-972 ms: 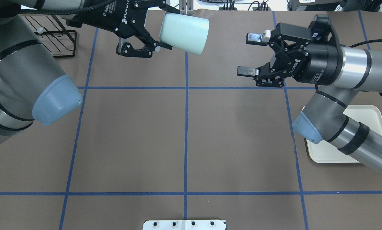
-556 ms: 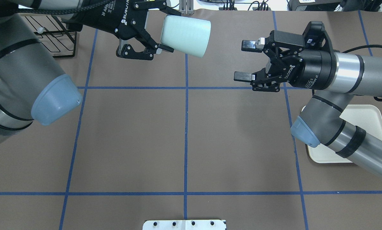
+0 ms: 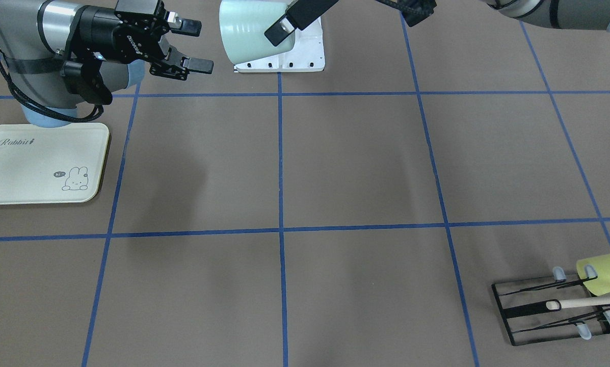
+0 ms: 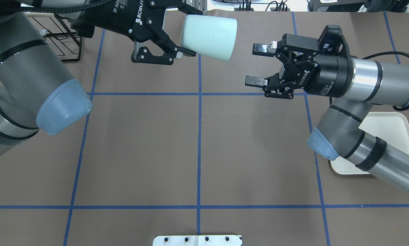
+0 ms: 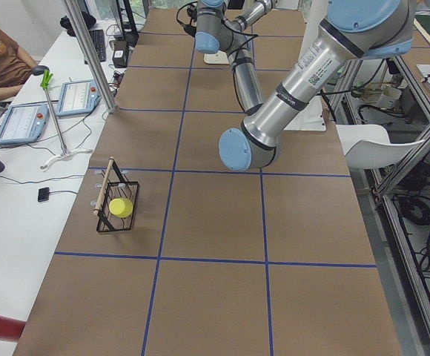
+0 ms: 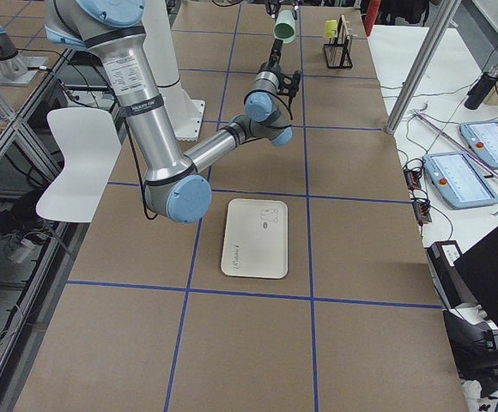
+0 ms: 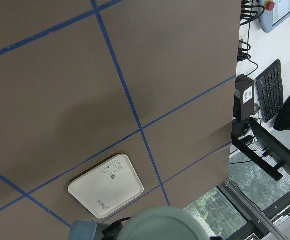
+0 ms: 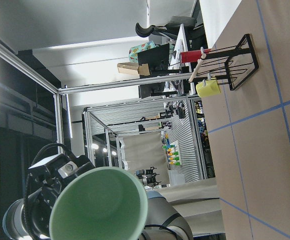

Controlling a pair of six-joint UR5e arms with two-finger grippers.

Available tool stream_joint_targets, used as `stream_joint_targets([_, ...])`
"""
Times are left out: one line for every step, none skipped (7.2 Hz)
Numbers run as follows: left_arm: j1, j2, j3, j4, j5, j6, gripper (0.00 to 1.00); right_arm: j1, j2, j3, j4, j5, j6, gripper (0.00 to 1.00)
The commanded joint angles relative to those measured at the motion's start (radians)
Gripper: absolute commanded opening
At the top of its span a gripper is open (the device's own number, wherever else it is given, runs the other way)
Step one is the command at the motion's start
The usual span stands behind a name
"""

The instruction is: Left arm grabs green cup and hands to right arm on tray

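Note:
My left gripper is shut on the base end of the green cup and holds it on its side, high above the table's far middle. The cup's open mouth faces my right gripper, which is open, level with the cup and a short gap to its right. The cup also shows in the front view, and its mouth shows in the right wrist view. The right gripper shows open in the front view. The cream tray lies empty under the right arm's elbow.
A black wire rack with a yellow-green cup and a wooden stick stands at the far left corner, behind the left arm. A white mounting plate sits at the table's near edge.
My left gripper has carried the cup to the right. My right gripper has moved left toward the cup, still open. The gap between them has shrunk.

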Motion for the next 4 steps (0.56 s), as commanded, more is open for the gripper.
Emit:
stream_joint_targets([0.024, -0.003, 0.002, -0.031, 0.000, -0.065, 0.18, -0.001, 0.003, 0.000, 0.001, -0.007, 0.000, 0.92])
stream_joint_targets([0.053, -0.003, 0.000, -0.033, 0.000, -0.066, 0.18, -0.001, 0.003, -0.002, -0.001, -0.016, 0.000, 0.91])
stream_joint_targets([0.071, -0.004, 0.000, -0.033, 0.001, -0.066, 0.18, -0.003, 0.003, -0.002, -0.001, -0.019, 0.000, 0.91])
stream_joint_targets([0.077, -0.006, -0.001, -0.033, 0.001, -0.069, 0.18, -0.003, 0.003, -0.011, -0.001, -0.018, 0.000, 0.91])
